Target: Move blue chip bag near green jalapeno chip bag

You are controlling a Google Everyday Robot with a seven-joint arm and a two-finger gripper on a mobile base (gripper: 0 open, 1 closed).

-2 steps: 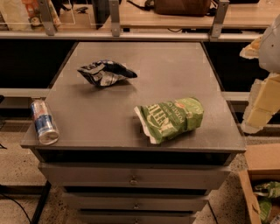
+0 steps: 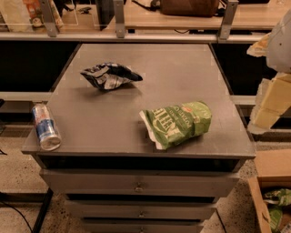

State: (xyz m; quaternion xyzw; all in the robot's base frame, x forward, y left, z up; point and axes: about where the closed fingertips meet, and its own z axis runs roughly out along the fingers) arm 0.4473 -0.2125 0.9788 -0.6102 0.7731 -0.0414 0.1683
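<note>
Two chip bags and a can on the desk, gripper off to the right

Nearest thing is the desk [image 2: 113, 132] front with its stacked drawers [image 2: 138, 184]. A blue-and-silver can [image 2: 45, 127] lies on its side at the near left corner, right at the edge. The green jalapeno chip bag [image 2: 177, 124] is lying flat, near and right of centre, looking puffy. The blue chip bag [image 2: 110, 75] sits further back and left of centre, all crumpled, well apart from the green one with bare desk between them. The gripper [image 2: 271, 102] hangs at the right edge of the scene, out past the desk's right side and touching nothing on it. It's wide open. Way at the far end a brown bag [image 2: 188, 7] sits on a wooden counter.
</note>
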